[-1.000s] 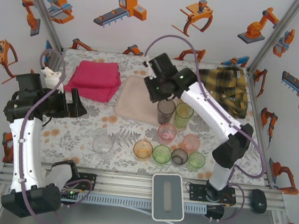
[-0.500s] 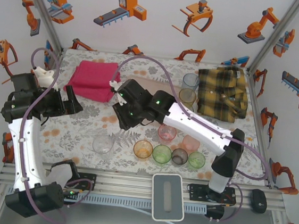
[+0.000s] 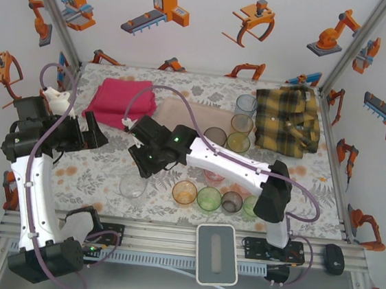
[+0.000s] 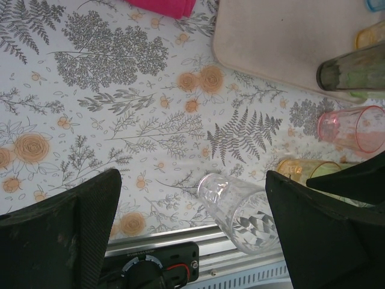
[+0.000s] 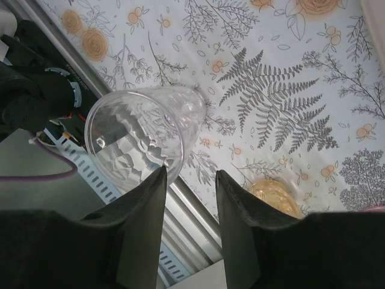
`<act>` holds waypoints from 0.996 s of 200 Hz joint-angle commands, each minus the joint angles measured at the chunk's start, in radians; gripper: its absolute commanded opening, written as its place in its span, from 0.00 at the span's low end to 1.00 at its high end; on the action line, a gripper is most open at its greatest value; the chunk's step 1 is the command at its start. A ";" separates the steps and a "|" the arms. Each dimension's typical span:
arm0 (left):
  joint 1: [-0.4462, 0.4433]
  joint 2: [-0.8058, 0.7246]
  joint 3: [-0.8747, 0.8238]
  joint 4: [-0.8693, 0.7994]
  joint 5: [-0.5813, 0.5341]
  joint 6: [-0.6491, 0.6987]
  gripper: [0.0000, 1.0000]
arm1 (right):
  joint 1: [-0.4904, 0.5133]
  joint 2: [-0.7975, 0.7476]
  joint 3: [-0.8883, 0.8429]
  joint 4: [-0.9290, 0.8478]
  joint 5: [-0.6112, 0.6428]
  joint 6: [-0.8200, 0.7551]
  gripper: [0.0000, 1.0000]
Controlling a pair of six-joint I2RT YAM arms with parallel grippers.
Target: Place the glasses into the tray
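Note:
The pale pink tray (image 3: 182,116) lies at the back middle of the table. At its right end stand a smoky grey glass (image 3: 214,136), a green one (image 3: 238,142), an orange one (image 3: 241,124) and a bluish one (image 3: 245,105). A clear glass (image 3: 133,185) stands alone near the front edge. My right gripper (image 3: 137,168) hovers just behind it, open, nothing between its fingers (image 5: 150,198); the clear glass (image 5: 141,129) sits beside the left fingertip. My left gripper (image 3: 98,129) hangs wide open at the left, high above the table.
A row of orange (image 3: 184,192), green (image 3: 209,198), grey (image 3: 232,202) and green (image 3: 252,206) glasses lines the front edge; a pink glass (image 4: 355,129) stands behind them. A folded magenta towel (image 3: 122,99) lies back left, a plaid shirt (image 3: 289,117) back right.
My right arm has swung from the tray, where the grey glass now stands, leftward and forward to the clear glass. The left arm has barely moved.

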 commanded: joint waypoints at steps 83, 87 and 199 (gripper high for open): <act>0.007 -0.014 0.005 -0.003 0.032 -0.013 0.97 | 0.024 0.095 0.085 -0.018 0.008 0.012 0.39; 0.006 -0.015 0.005 -0.002 0.032 -0.014 0.97 | 0.025 0.098 0.086 -0.018 0.010 0.012 0.39; 0.009 -0.014 0.014 -0.011 0.044 -0.013 0.97 | 0.033 0.159 0.117 -0.072 0.097 -0.030 0.14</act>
